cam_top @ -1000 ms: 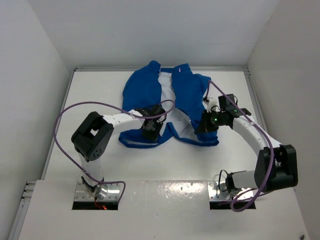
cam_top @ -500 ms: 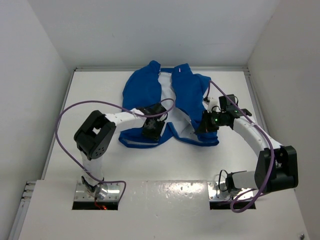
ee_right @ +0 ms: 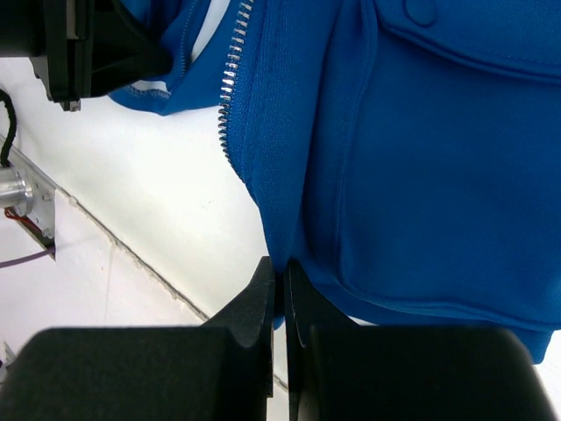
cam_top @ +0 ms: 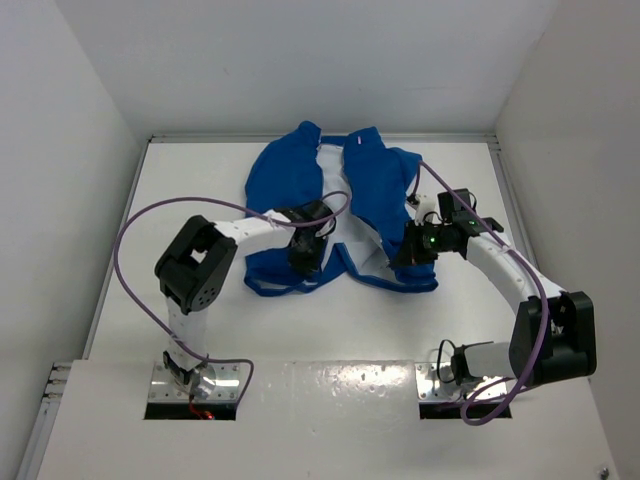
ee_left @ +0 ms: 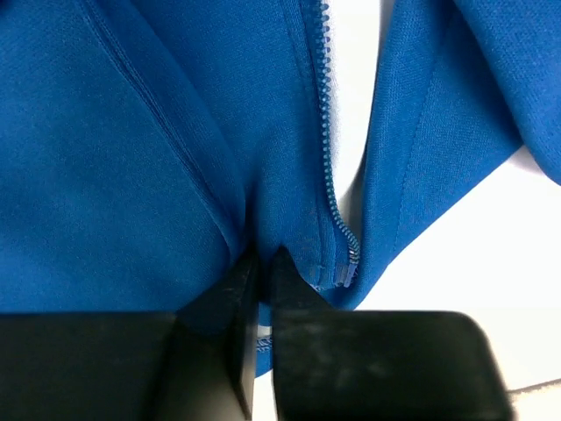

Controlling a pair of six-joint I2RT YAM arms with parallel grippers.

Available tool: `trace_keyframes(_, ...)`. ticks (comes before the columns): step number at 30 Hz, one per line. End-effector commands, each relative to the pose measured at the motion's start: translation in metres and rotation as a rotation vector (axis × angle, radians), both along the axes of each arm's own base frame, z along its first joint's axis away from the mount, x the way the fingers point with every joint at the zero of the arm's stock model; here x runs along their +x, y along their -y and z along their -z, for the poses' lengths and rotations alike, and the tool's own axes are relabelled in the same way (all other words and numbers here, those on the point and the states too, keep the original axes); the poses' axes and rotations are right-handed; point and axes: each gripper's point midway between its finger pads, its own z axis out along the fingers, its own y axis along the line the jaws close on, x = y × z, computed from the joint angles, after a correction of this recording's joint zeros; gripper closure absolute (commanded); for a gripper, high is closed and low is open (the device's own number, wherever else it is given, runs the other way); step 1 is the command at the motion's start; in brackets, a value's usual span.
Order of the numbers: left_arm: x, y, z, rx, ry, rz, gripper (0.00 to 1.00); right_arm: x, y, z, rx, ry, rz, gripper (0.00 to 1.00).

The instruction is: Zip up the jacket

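- The jacket (cam_top: 290,180) is lying open on the white table (cam_top: 200,170), collar toward the far wall, hem toward the arm bases, its two front panels spreading apart with white lining showing between them.
- From overhead, the left gripper (cam_top: 305,258) is sitting on the lower hem of the panel on that view's left, and the right gripper (cam_top: 405,250) is sitting on the hem of the other panel. The overhead view is too far off to show how the jaws are standing.
- The left wrist view is settling that: the left gripper (ee_left: 259,272) is pinching narrow, its black fingers (ee_left: 235,303) nearly meeting on a raised fold of blue fabric (ee_left: 105,175).
- Only this view is showing the zipper teeth (ee_left: 326,132) running down just beside that fold and ending at a small metal end piece (ee_left: 348,261) near the hem corner.
- The right wrist view is showing the right gripper (ee_right: 282,281) likewise narrow, clamping the bottom edge of its panel.
- That same view is revealing a second row of light zipper teeth (ee_right: 232,79), apart from the fingers, and a flap pocket (ee_right: 473,44) with a round snap (ee_right: 419,12), which cannot be made out from overhead.
- A purple cable (cam_top: 130,240) is looping out from the left arm, visible from above.
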Motion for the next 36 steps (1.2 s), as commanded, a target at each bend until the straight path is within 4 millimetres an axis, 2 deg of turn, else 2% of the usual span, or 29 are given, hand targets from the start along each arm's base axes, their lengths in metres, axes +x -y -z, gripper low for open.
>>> trace_keyframes(1, 0.002, -0.006, 0.018, 0.001, -0.034, -0.009, 0.92, 0.008, -0.002, -0.012, 0.018, 0.048, -0.005, 1.0)
trace_keyframes(2, 0.001, -0.011, 0.02, -0.002, -0.047, -0.018, 0.92, 0.007, -0.001, -0.01, 0.016, 0.044, -0.004, 1.0)
trace_keyframes(3, 0.005, -0.006, 0.013, -0.027, -0.027, -0.005, 0.92, 0.007, -0.002, -0.011, 0.019, 0.043, -0.006, 1.0)
trace_keyframes(4, 0.006, -0.01, 0.006, -0.067, -0.027, -0.02, 0.93, 0.009, 0.003, -0.01, 0.017, 0.042, 0.01, 1.0)
trace_keyframes(6, 0.009, -0.012, -0.004, -0.111, -0.015, -0.02, 0.93, 0.007, -0.001, -0.01, 0.016, 0.042, -0.007, 1.0)
trace_keyframes(7, 0.003, -0.012, -0.006, -0.147, -0.033, -0.005, 0.91, 0.007, -0.001, -0.01, 0.015, 0.044, -0.008, 1.0)
trace_keyframes(8, 0.011, -0.015, -0.021, -0.196, 0.006, -0.02, 0.91, 0.007, -0.002, -0.009, 0.017, 0.04, -0.012, 1.0)
trace_keyframes(10, 0.009, -0.019, -0.029, -0.253, 0.008, -0.028, 0.91, 0.007, -0.002, -0.009, 0.017, 0.043, -0.016, 1.0)
trace_keyframes(11, 0.019, -0.025, -0.042, -0.287, 0.054, -0.039, 0.91, 0.008, -0.002, -0.009, 0.017, 0.039, -0.012, 1.0)
trace_keyframes(16, 0.026, -0.041, -0.064, -0.387, 0.093, -0.044, 0.91, 0.007, 0.001, -0.008, 0.01, 0.034, -0.014, 1.0)
trace_keyframes(18, 0.036, -0.052, -0.07, -0.408, 0.114, -0.065, 0.91, 0.006, 0.007, -0.006, 0.006, 0.017, 0.006, 1.0)
trace_keyframes(20, 0.047, -0.061, -0.085, -0.452, 0.159, -0.077, 0.91, 0.005, 0.013, -0.005, 0.004, 0.006, 0.033, 1.0)
trace_keyframes(24, 0.053, -0.083, -0.085, -0.465, 0.173, -0.103, 0.91, 0.004, 0.029, -0.003, 0.005, -0.016, 0.094, 1.0)
trace_keyframes(27, 0.059, -0.101, -0.086, -0.473, 0.186, -0.133, 0.9, 0.004, 0.031, -0.004, 0.004, -0.018, 0.099, 1.0)
trace_keyframes(29, 0.064, -0.113, -0.087, -0.486, 0.19, -0.165, 0.89, 0.005, 0.045, -0.003, 0.003, -0.028, 0.149, 1.0)
trace_keyframes(36, 0.069, -0.143, -0.083, -0.465, 0.214, -0.181, 0.87, -0.002, 0.062, -0.001, -0.005, -0.05, 0.185, 1.0)
